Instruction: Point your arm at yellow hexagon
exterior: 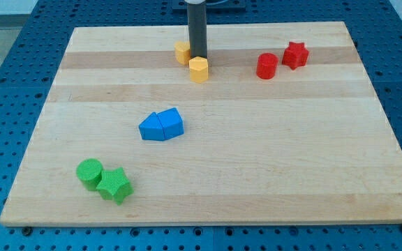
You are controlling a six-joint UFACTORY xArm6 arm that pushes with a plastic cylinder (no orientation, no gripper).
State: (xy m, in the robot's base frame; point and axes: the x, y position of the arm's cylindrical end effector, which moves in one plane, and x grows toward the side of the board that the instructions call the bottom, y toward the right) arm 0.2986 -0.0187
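A yellow hexagon block [199, 70] lies near the top middle of the wooden board [271, 160]. A second yellow block [181, 51], its shape unclear, lies just up and left of it. My tip [198, 57] stands between the two, right at the hexagon's top edge and against the right side of the other yellow block. The rod rises straight up out of the view's top.
A red cylinder [266, 66] and a red star [295, 54] sit at the top right. Two blue blocks [162, 125] lie together at the middle. A green cylinder [89, 172] and a green star [114, 185] sit at the bottom left.
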